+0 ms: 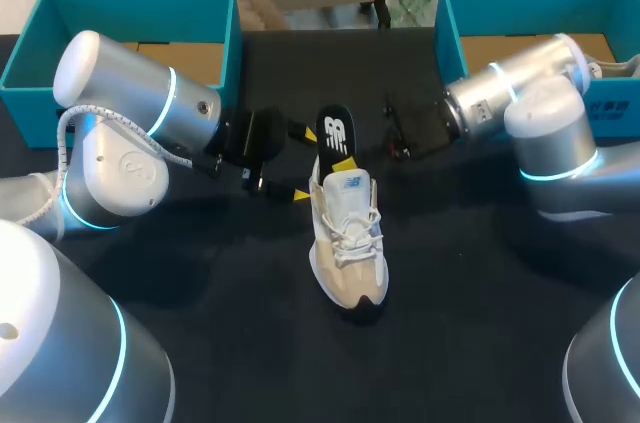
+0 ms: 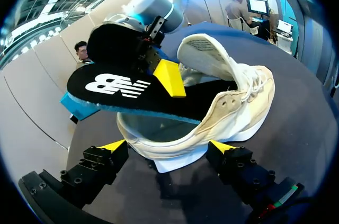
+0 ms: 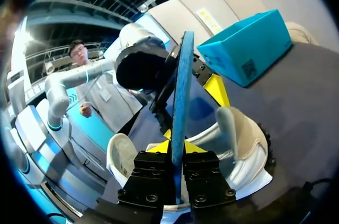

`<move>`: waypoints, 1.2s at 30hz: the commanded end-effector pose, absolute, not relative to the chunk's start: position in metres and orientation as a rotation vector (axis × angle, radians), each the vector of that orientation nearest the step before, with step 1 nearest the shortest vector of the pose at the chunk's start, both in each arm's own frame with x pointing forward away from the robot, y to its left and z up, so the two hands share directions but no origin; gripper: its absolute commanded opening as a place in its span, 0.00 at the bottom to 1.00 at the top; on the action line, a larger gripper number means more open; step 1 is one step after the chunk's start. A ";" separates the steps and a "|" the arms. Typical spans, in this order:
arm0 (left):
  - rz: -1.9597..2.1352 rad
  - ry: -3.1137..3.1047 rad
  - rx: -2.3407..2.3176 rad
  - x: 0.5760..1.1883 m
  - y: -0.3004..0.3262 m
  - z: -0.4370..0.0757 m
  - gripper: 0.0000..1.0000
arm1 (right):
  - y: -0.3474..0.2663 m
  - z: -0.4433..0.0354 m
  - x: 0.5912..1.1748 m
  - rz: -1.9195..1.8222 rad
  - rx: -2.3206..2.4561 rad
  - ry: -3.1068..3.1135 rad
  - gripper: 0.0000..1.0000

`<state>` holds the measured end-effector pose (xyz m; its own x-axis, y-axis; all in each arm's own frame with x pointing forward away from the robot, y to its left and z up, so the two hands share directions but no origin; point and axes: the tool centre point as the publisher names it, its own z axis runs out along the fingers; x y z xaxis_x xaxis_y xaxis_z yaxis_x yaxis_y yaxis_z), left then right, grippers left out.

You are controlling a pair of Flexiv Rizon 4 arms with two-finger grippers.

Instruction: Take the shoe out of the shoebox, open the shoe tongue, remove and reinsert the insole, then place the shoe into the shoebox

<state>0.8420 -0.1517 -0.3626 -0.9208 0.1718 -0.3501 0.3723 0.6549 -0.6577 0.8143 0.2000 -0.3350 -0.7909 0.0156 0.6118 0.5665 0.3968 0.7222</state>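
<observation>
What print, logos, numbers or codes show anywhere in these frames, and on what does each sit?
Black insole: large white brand logo on top; no other wording.
White shoe, tongue: small blue New Balance "NB" logo.
Teal shoebox, side: square black code patch, no legible letters.
No readable numbers anywhere.

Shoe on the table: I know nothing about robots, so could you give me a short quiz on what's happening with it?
1. True or false: the shoe stands upright on the table.
2. What does the right gripper pinch? A) laces B) insole C) tongue
3. Fill in: the insole is only ___ inside the shoe.
Key: 1 true; 2 B; 3 partly.
</observation>
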 end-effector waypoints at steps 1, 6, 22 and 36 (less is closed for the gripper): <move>-1.120 2.619 0.439 0.842 -0.152 -0.362 1.00 | 0.202 -0.340 0.825 -1.367 -0.485 -2.135 0.02; -1.120 2.619 0.439 0.842 -0.152 -0.362 1.00 | 0.200 -0.351 0.825 -1.329 -0.509 -2.119 0.00; -1.120 2.619 0.439 0.842 -0.152 -0.362 1.00 | 0.197 -0.362 0.787 -1.226 -0.600 -2.077 0.00; -1.120 2.619 0.439 0.842 -0.152 -0.362 1.00 | 0.197 -0.342 0.803 -1.288 -0.565 -2.155 0.13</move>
<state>0.8420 -0.1516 -0.3626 -0.9208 0.1718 -0.3501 0.3722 0.6549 -0.6577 0.8030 0.1987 -0.3500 -0.7486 0.0620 0.6601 0.6136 0.4422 0.6542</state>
